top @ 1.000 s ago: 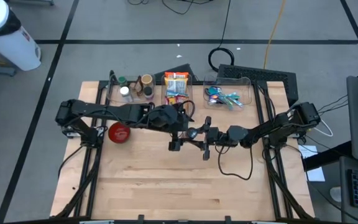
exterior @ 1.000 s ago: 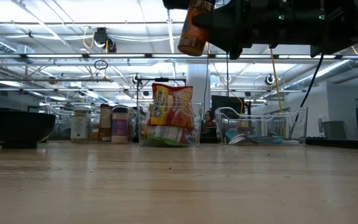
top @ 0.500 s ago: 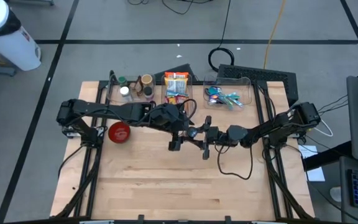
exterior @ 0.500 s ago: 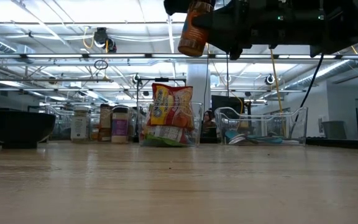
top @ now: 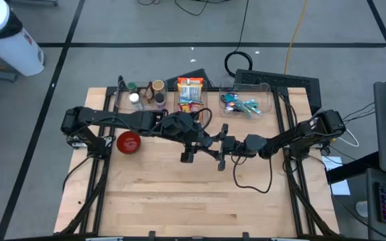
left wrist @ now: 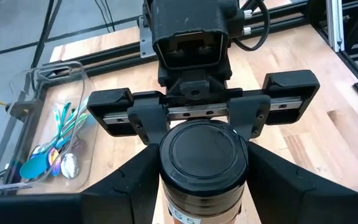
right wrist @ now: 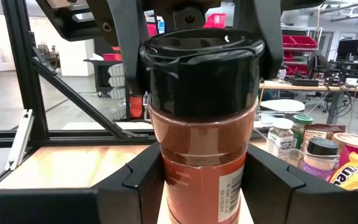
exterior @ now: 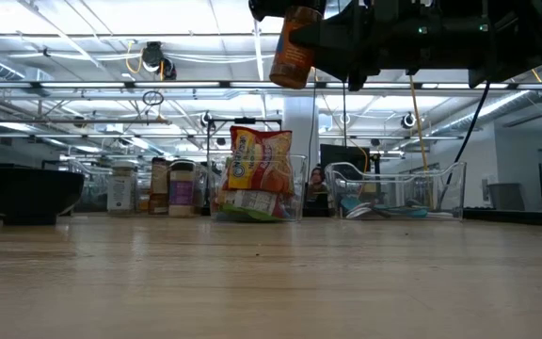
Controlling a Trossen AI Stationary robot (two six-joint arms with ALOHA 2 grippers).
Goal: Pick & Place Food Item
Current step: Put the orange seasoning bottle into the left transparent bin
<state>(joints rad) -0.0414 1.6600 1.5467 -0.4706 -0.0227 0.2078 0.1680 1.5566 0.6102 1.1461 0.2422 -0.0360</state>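
A spice jar with a black lid and red-brown contents is held high over the table's middle between both grippers. In the low view the spice jar hangs slightly tilted, lid up. My left gripper is shut on it from the left. My right gripper faces it from the right and is opening on the jar's body. In the high view the left gripper and right gripper meet and hide the jar. My left gripper pinches the jar between its two fingers at the lid's sides, slanting down from the table's left. The jar is lifted clear and near upright. My right gripper has the jar's body below the lid between its two fingers, level from the table's right.
A red bowl sits on the table's left part. Along the far edge stand clear bins: spice jars, snack bags and utensils. The near half of the wooden table is bare.
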